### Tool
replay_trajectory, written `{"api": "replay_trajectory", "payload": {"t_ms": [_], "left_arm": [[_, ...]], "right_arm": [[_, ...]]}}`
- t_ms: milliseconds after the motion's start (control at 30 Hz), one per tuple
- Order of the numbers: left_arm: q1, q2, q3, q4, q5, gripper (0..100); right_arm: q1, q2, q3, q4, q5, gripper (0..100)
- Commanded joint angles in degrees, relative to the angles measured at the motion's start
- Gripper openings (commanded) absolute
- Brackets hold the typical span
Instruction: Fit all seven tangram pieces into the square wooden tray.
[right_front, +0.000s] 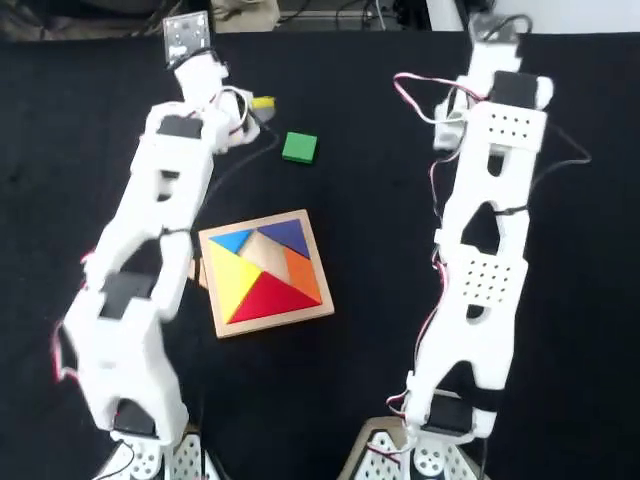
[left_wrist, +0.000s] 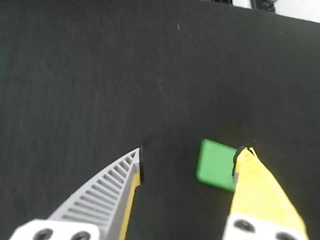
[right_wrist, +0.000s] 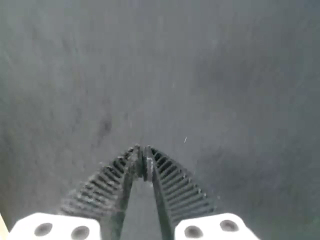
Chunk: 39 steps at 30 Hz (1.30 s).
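Wooden tray (right_front: 275, 320) w/ five pcs (right_front: 268, 295) in: blue, purple, orange, red, yellow; bare gap mid-tray. Green square (right_front: 299, 147) outside, well beyond tray, below and beside wide-open jaws of left gripper (left_wrist: 191, 151), ungripped. Right gripper (right_wrist: 144, 155) closed, empty. Approx. 5/7 placed; 7th unclear.

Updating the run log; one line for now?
left gripper open near green square | right gripper shut | tray part-filled

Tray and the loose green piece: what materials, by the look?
Tray: looks like pale wood, matte, unfinished or lightly sealed. The rim and bare floor are tan with no gloss. Green piece: flat, evenly coloured, matte. Probably painted wood, though plastic cannot be ruled out.
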Motion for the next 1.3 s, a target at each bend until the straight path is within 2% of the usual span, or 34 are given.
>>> {"api": "replay_trajectory", "payload": {"t_ms": [0,133,300,400,467,567,667,767,867,1000,1167,1267], "left_arm": [[0.0,11.6,-16.5,0.6,-6.2,30],[0.8,20.9,-26.2,3.7,-15.6,28],[-0.3,31.7,-39.0,4.0,-21.5,15],[0.9,37.9,-46.4,4.3,-28.3,9],[0.8,41.1,-50.9,4.3,-28.5,9],[0.7,44.1,-57.6,6.3,-28.4,15],[0.7,46.5,-63.8,5.7,-24.8,20],[0.7,49.8,-68.2,2.5,-24.0,15],[0.5,53.9,-70.6,-2.6,-24.3,4],[0.5,60.8,-72.1,-10.1,-25.1,3],[0.3,64.6,-78.4,-4.9,-30.4,3],[0.5,65.9,-83.9,0.2,-29.1,3]], "right_arm": [[0.2,-3.4,2.0,1.8,-2.3,1.1],[0.2,-3.4,2.0,1.8,-3.2,1.1],[0.4,-1.9,1.6,1.4,-2.8,1.1],[0.4,0.1,1.6,-0.4,-2.6,1.1],[0.4,1.1,1.6,-1.5,-2.6,1.1],[0.6,1.4,1.5,-2.4,-2.6,1.1],[0.7,1.5,1.5,-3.0,-2.6,1.1],[0.7,1.8,1.6,-3.0,-2.6,1.1],[0.5,1.9,2.2,-3.6,-2.5,1.1],[-0.1,4.1,2.2,-4.2,-2.5,1.1],[-0.4,8.4,-2.0,-5.0,-2.5,1.1],[-0.7,11.1,-5.7,-4.7,-2.5,1.1]]}}
